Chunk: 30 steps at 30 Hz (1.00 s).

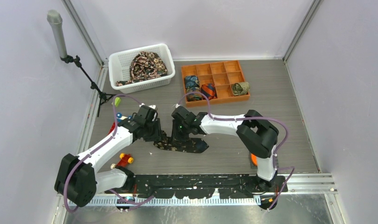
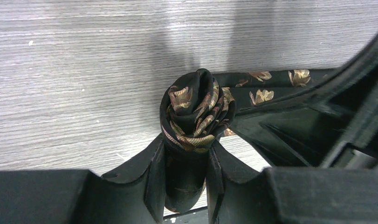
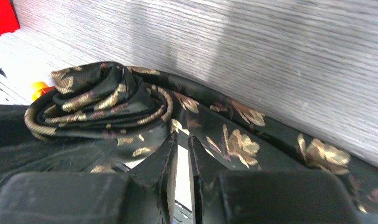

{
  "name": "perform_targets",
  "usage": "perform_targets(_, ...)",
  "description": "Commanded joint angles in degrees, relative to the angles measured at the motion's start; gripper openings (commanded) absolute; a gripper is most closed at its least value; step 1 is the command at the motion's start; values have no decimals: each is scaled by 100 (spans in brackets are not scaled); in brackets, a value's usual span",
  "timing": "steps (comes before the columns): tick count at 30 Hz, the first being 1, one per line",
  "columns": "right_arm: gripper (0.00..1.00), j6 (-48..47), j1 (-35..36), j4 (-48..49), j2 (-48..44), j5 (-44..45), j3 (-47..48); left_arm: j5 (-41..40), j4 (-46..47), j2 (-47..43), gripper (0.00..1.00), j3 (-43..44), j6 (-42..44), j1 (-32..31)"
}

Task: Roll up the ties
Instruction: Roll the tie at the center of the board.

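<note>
Black floral tie (image 1: 181,145) lay on table (image 1: 275,116), 7 o'clock from orange tray (image 1: 215,64). Rolled end was clenched in left gripper (image 2: 188,142). Right gripper (image 3: 182,139) jaws stood nearly together at flat tail's edge; cannot tell whether fabric was grasped.

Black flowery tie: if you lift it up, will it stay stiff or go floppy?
Probably floppy: the tie is soft cloth, its loose tail lying flat on the table. The rolled end would likely loosen if the left gripper let go. Its sheen suggests it's slippery.
</note>
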Motion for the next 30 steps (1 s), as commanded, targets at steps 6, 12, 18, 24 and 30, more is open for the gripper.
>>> perform_targets(6,19,229,-4,687,526,-577,615,-371,-268,43,22,383,126,-23)
perform_targets(12,18,341,-1,820,878,-794,962,-442,-361,106,22,497,112,-76)
perform_targets(18,18,318,-17,846,907,-873,1013,-785,-515,294,21,657,119,-243)
perform_targets(24,18,177,-133,613,540,-763,632,-1440,-705,571,21,787,128,-457)
perform_targets(30,18,55,-323,478,-6,-576,89,-2001,-852,863,20,936,32,-728)
